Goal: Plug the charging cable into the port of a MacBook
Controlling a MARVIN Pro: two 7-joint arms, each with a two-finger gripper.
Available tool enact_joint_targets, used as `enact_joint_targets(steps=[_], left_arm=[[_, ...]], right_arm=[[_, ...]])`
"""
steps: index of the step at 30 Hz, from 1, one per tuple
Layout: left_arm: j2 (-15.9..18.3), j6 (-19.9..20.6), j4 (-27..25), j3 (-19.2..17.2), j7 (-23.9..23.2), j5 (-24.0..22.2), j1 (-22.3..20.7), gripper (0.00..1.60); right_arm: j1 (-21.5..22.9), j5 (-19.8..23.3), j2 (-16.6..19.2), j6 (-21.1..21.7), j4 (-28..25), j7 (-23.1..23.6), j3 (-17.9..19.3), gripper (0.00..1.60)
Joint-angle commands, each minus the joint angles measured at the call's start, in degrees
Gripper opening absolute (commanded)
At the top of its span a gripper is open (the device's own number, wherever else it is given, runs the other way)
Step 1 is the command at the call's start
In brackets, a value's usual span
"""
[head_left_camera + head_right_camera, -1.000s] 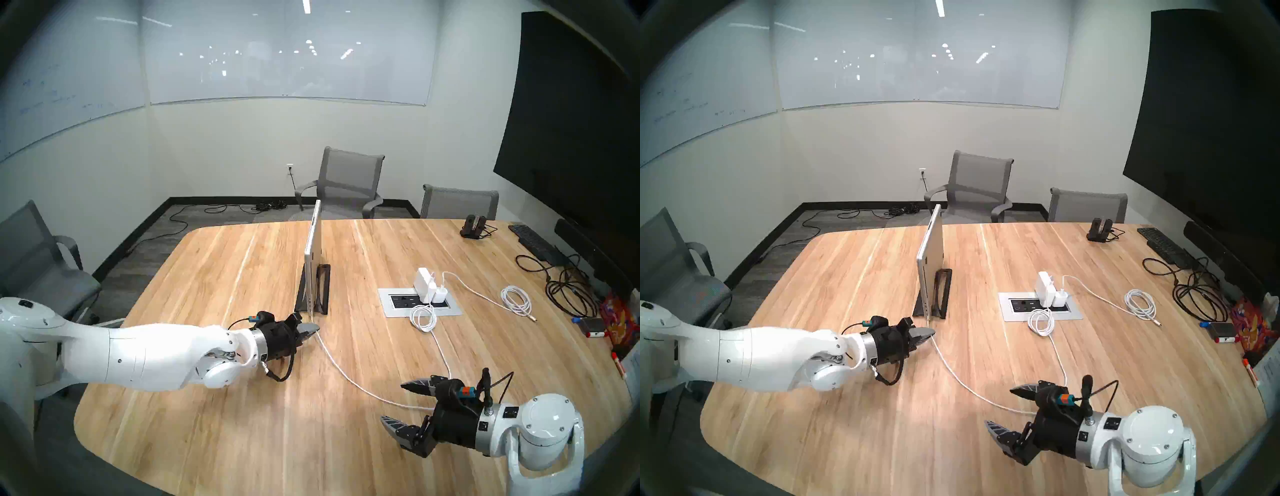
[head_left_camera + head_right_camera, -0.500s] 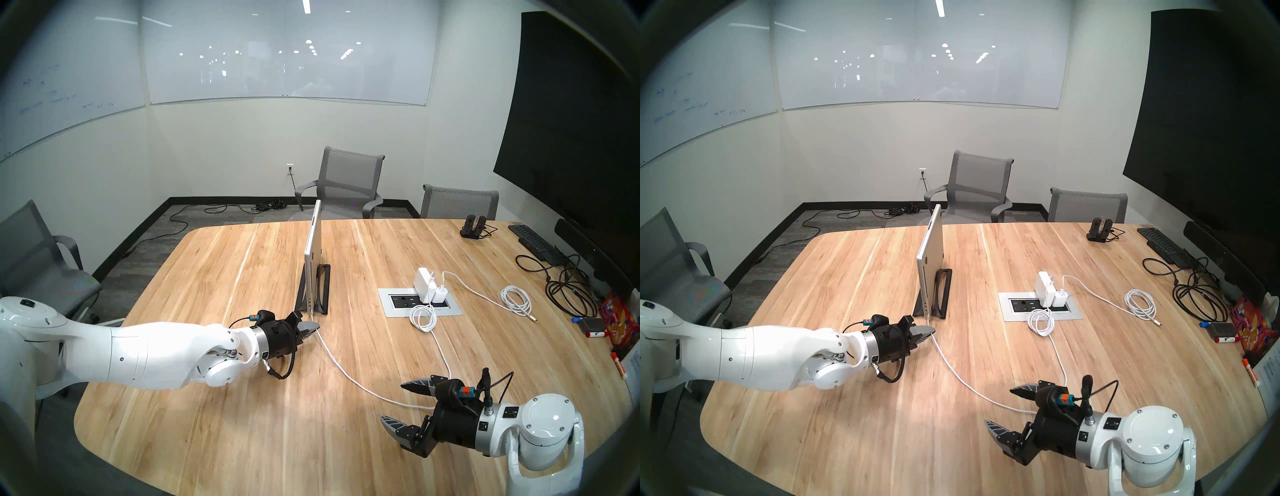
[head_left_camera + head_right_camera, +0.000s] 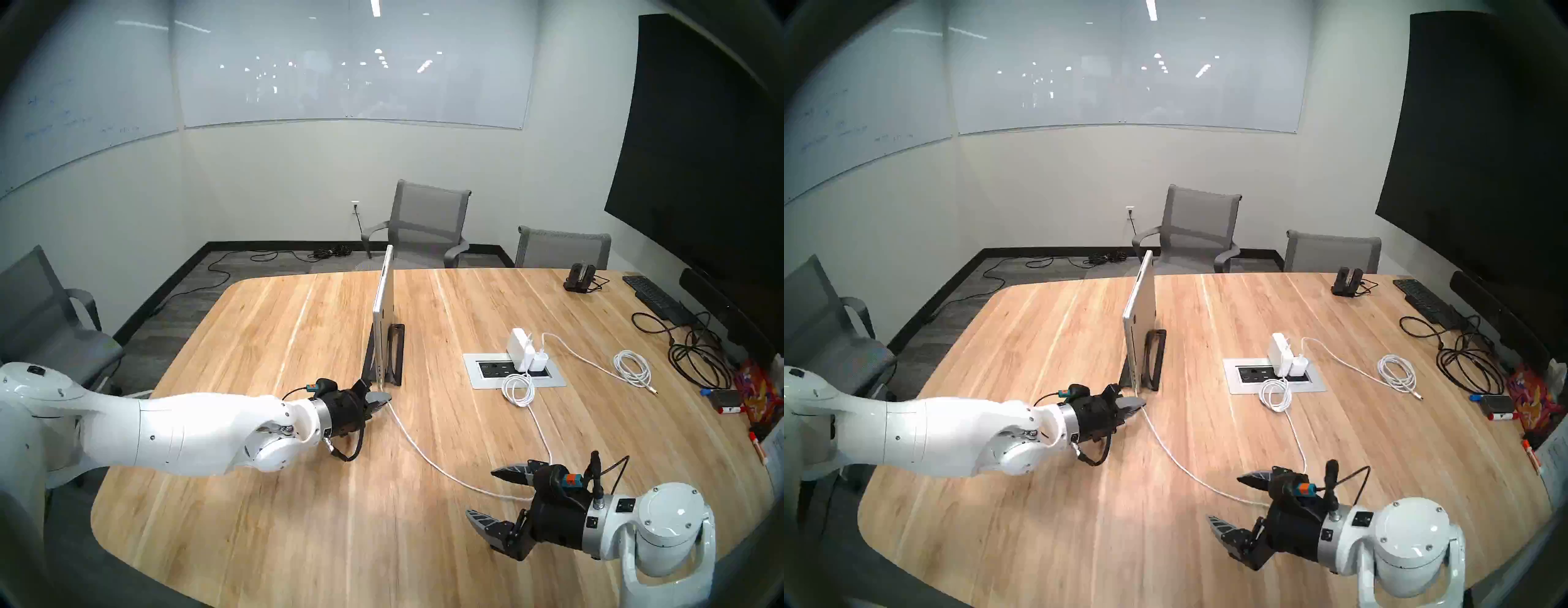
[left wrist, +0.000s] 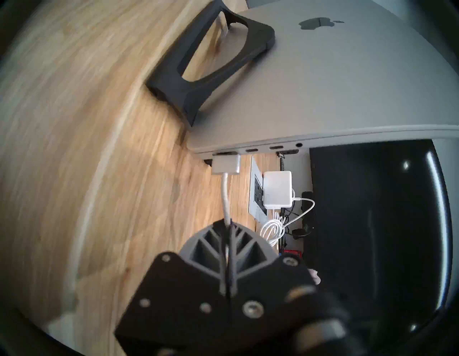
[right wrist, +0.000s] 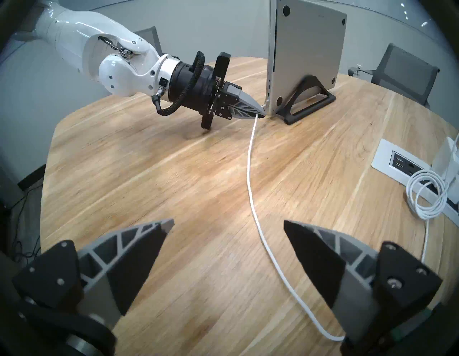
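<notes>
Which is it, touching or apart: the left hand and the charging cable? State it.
Touching. The left wrist view shows the left hand shut on the charging cable, the cord running in between its closed fingers just behind the connector.

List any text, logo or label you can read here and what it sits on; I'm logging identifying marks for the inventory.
No words or numbers are readable.
Apple logo, no lettering: on the lid of the slim silver-grey aluminium laptop.
Faint blue handwriting: on the wall whiteboard, too blurred to read.
Faint print: on the laptop's underside in the right wrist view, too small to read.
</notes>
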Motion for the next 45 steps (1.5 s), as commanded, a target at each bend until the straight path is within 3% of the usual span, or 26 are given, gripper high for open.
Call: enact_joint_targets(steps=[1, 12, 16, 18, 21, 23, 30, 31, 32, 34, 36, 45], left_arm=[[-0.67, -0.20, 1.89, 1.77, 1.73, -0.07, 1.75, 0.00], [-1.30, -0.43, 2.46, 2.22, 3.06, -0.38, 1.46, 0.00], [-1.56, -0.60, 2.74, 2.40, 3.57, -0.45, 1.39, 0.11], [-1.69, -0.63, 2.88, 2.48, 3.67, -0.43, 1.37, 0.28], [-1.81, -0.70, 2.95, 2.59, 4.01, -0.50, 1.26, 0.33], [-1.99, -0.80, 3.05, 2.66, 4.24, -0.55, 1.24, 0.50], [-2.90, -1.35, 3.74, 3.08, 4.86, -0.54, 1.43, 0.79], [-3.00, -1.42, 3.84, 3.12, 4.88, -0.56, 1.46, 0.98], [-3.08, -1.50, 3.88, 3.16, 4.94, -0.57, 1.47, 1.05], [-3.21, -1.72, 3.88, 3.30, 5.11, -0.55, 1.41, 1.38], [-3.29, -1.92, 3.80, 3.47, 5.33, -0.39, 1.28, 1.60], [-3.27, -3.13, 3.39, 4.41, 6.13, 0.30, 1.05, 1.60]], right_arm=[[0.08, 0.09, 0.05, -0.03, -0.91, 0.07, 0.12, 1.60], [0.11, 0.03, -0.01, -0.05, -0.90, 0.14, 0.14, 1.60], [0.12, 0.01, -0.04, -0.06, -0.89, 0.16, 0.15, 1.60], [0.12, 0.00, -0.05, -0.07, -0.89, 0.18, 0.15, 1.60], [0.13, -0.02, -0.07, -0.08, -0.89, 0.19, 0.15, 1.60], [0.14, -0.03, -0.08, -0.08, -0.89, 0.21, 0.16, 1.60], [0.17, -0.06, -0.12, -0.10, -0.86, 0.25, 0.17, 1.60], [0.17, -0.07, -0.12, -0.10, -0.86, 0.25, 0.17, 1.60], [0.17, -0.07, -0.13, -0.11, -0.86, 0.26, 0.17, 1.60], [0.18, -0.09, -0.15, -0.11, -0.86, 0.28, 0.17, 1.60], [0.19, -0.10, -0.16, -0.12, -0.85, 0.29, 0.18, 1.60], [0.22, -0.16, -0.22, -0.15, -0.83, 0.34, 0.19, 1.60]])
